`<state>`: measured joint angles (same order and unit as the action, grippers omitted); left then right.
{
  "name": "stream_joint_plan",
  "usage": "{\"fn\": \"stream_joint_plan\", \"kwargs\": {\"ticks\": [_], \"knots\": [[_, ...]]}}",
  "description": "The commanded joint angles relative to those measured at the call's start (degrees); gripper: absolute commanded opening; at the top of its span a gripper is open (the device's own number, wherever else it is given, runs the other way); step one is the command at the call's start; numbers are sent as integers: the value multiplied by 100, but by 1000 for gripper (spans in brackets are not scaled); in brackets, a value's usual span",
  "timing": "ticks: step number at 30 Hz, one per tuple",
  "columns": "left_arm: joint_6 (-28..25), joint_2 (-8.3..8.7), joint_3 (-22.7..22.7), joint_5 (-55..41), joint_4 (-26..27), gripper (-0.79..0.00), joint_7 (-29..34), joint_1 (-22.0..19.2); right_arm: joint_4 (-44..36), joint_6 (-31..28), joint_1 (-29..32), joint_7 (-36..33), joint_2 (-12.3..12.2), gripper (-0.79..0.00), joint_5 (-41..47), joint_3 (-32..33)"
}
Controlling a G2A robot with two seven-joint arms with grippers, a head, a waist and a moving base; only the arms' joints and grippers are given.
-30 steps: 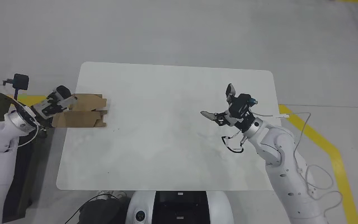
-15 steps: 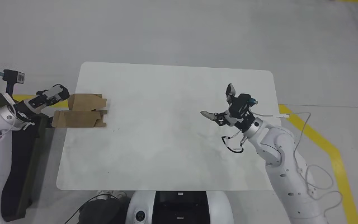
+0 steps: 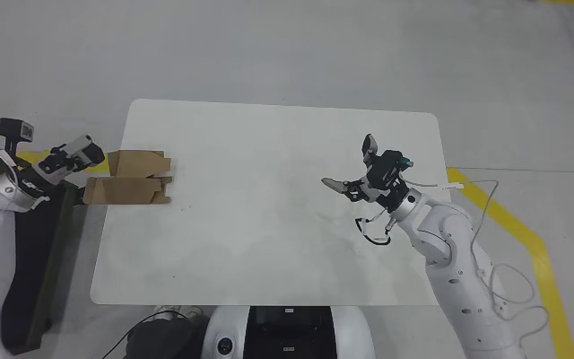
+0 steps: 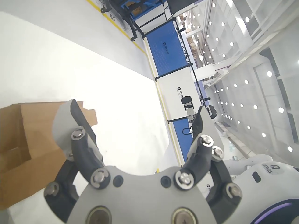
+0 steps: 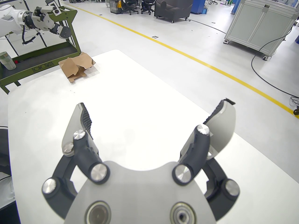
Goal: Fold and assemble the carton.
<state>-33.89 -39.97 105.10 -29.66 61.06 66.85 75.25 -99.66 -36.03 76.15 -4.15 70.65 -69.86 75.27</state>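
The brown cardboard carton (image 3: 130, 177) stands half open at the left edge of the white table (image 3: 269, 233), partly overhanging it. My left gripper (image 3: 79, 154) hovers just off that edge, a short way from the carton, open and holding nothing. In the left wrist view the carton (image 4: 25, 131) shows behind one finger of the open left gripper (image 4: 136, 115). My right gripper (image 3: 348, 163) is over the right part of the table, open and empty. From the right wrist view, the right gripper (image 5: 153, 110) faces the far-off carton (image 5: 77, 67) and the left gripper (image 5: 62, 31).
A dark green cart (image 5: 46, 54) stands against the table's left side, also seen in the top view as the cart (image 3: 36, 269). A pale cup (image 5: 7, 60) sits on it. Bare table surface lies between the carton and the right gripper.
My left gripper has drawn back leftward from the carton's edge and now sits off the table. The carton and the right arm have stayed put.
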Motion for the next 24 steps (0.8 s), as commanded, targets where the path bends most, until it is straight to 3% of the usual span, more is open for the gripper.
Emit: {"fn": "stream_joint_plan", "kwargs": {"ticks": [1,10,17,24], "knots": [[-126,3,2,-177,-500,0,220,-113,0,0,0,0,0,0,0,0],[-687,25,-100,-178,-1982,0,-332,-431,0,0,0,0,0,0,0,0],[-1032,-92,-356,-380,-3013,0,-677,-802,0,0,0,0,0,0,0,0],[-1259,-201,-619,7,-3848,0,-1253,-1201,0,0,0,0,0,0,0,0]]}}
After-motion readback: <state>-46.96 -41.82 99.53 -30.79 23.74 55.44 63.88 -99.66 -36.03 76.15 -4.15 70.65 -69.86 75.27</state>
